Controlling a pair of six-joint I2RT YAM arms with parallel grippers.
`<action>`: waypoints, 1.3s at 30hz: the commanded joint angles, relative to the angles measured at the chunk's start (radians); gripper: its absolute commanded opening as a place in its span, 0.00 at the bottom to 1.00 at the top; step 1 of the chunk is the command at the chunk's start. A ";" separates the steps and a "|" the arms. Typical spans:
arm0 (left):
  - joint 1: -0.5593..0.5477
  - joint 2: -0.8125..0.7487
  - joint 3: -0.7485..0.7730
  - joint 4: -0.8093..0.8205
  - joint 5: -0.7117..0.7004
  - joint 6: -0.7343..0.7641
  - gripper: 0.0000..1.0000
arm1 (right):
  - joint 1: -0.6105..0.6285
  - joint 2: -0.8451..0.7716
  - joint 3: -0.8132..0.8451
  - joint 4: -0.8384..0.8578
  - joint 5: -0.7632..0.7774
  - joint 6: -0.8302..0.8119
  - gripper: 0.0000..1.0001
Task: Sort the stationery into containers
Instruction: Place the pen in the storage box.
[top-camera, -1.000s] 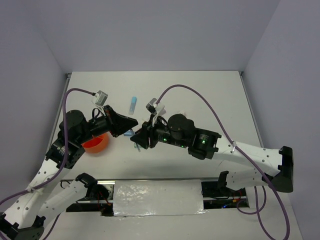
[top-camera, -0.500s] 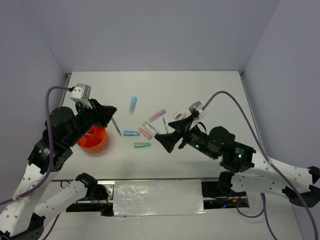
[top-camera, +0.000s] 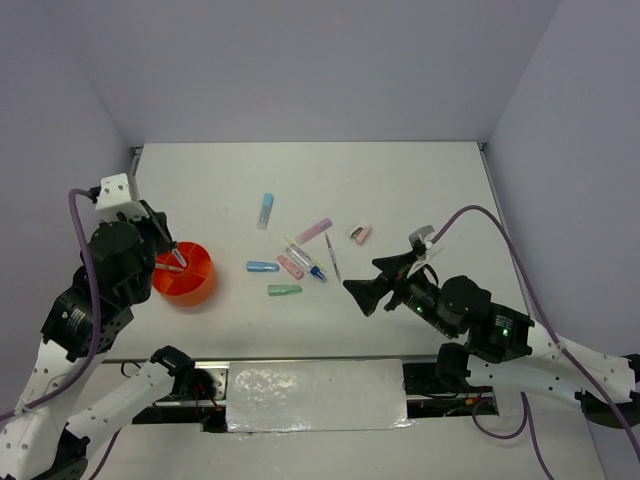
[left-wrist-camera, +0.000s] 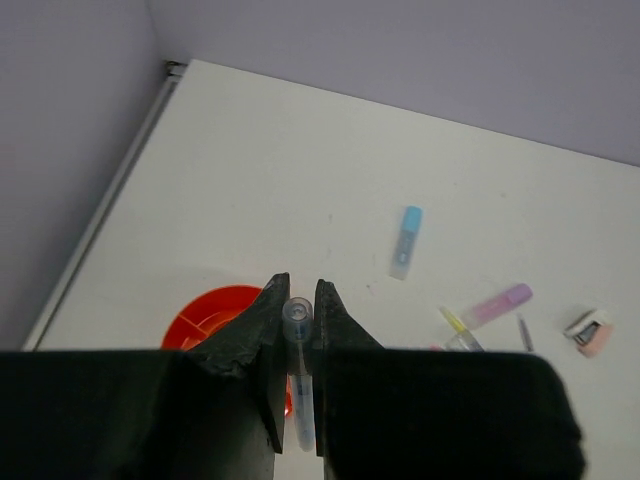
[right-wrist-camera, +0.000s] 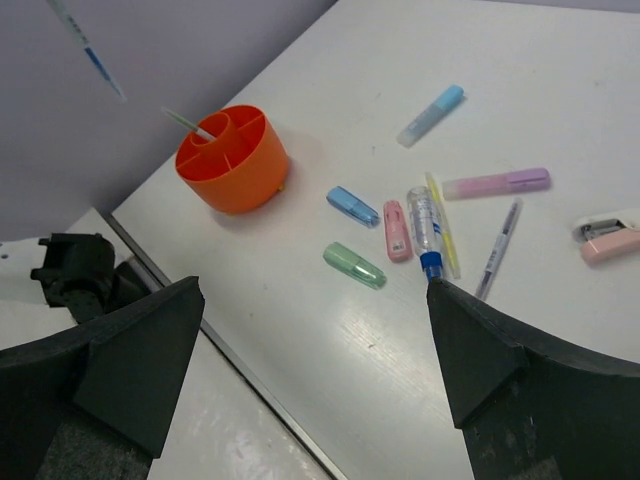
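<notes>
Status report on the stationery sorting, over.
Left gripper shut on clear plastic pen above round orange plastic cup. Right gripper open, empty. Pastel pieces loose. Nothing in the way.

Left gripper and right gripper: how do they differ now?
The left gripper has its fingers shut on a thin clear plastic pen; the right gripper stands wide open and empty. The left gripper hangs above the round orange plastic cup; the right gripper faces the loose stationery on the white table. Both have black fingers.
</notes>
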 joint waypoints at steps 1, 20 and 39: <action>-0.001 -0.015 -0.015 0.026 -0.169 0.028 0.00 | -0.003 -0.014 -0.029 -0.012 0.036 -0.006 1.00; -0.001 0.046 -0.297 0.205 -0.627 -0.355 0.00 | -0.003 0.070 -0.115 0.108 -0.039 -0.012 1.00; 0.099 0.141 -0.525 0.496 -0.642 -0.320 0.17 | -0.003 0.116 -0.141 0.151 -0.105 0.010 1.00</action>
